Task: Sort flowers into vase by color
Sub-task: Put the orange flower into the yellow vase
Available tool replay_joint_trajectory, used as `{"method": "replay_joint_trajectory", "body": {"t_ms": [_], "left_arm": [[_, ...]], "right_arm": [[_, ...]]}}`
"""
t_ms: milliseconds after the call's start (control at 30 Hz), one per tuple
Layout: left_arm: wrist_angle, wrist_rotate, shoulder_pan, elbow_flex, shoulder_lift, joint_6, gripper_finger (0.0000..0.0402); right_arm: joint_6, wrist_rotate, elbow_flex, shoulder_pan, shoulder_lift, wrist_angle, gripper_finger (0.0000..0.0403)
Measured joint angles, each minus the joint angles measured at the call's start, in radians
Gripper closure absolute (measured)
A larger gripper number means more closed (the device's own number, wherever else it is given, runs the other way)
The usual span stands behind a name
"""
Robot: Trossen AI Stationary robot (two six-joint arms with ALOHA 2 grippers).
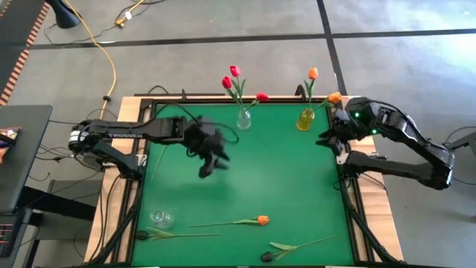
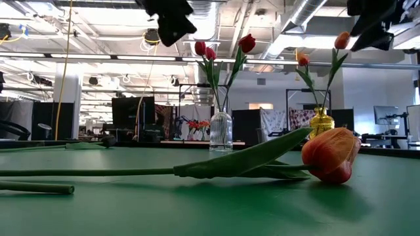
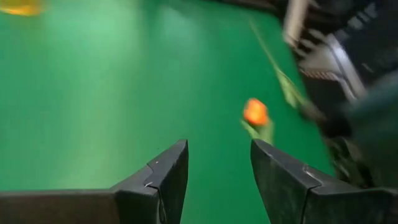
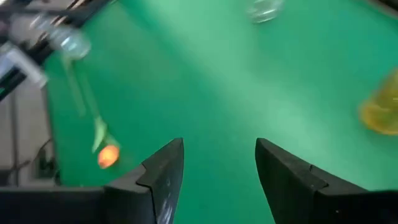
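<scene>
Left gripper: held spread and empty over the green mat, left of the clear vase | clear vase: red tulips held | orange tulip: laid flat near the mat's front edge | yellow vase: orange tulips held | right gripper: spread, empty, just right of the yellow vase.

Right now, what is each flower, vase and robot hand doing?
Clear vase: upright, holds three red flowers.
Yellow vase: upright, holds two orange flowers.
Third vase: at the table's near left, no flowers.
Orange flower: lying flat.
Three dark flowers: lying flat.
Left gripper: fingers open, empty.
Right gripper: fingers open, empty.
</scene>
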Motion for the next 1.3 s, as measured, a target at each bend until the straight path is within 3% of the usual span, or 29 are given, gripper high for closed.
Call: {"method": "replay_joint_trajectory", "body": {"t_ms": [233, 400, 533, 700, 1067, 1200, 1300], "left_arm": [[-0.003, -0.04, -0.192, 0.0, 0.094, 0.018, 0.0239], [0.009, -0.093, -0.311, 0.0, 0.22, -0.044, 0.0239], [0.11, -0.12, -0.392, 0.005, 0.333, -0.116, 0.0239], [0.148, -0.23, -0.48, 0.045, 0.444, -0.205, 0.0239], [0.151, -0.451, -0.576, 0.08, 0.615, -0.492, 0.0239], [0.148, -0.472, -0.594, 0.084, 0.632, -0.512, 0.0244], [0.134, -0.554, -0.612, 0.084, 0.635, -0.501, 0.0263]], "right_arm": [[0.0, 0.018, 0.0, 0.155, 0.0, 0.016, 0.0177], [-0.025, 0.038, 0.0, 0.221, 0.001, 0.057, 0.0184], [-0.055, 0.039, 0.0, 0.259, 0.0, 0.065, 0.019], [-0.061, 0.039, 0.0, 0.299, 0.0, 0.058, 0.0196], [-0.064, 0.039, 0.0, 0.405, 0.0, 0.056, 0.0204], [-0.064, 0.039, 0.0, 0.435, 0.0, 0.056, 0.0205], [-0.064, 0.039, 0.0, 0.448, 0.0, 0.056, 0.0205]]}}
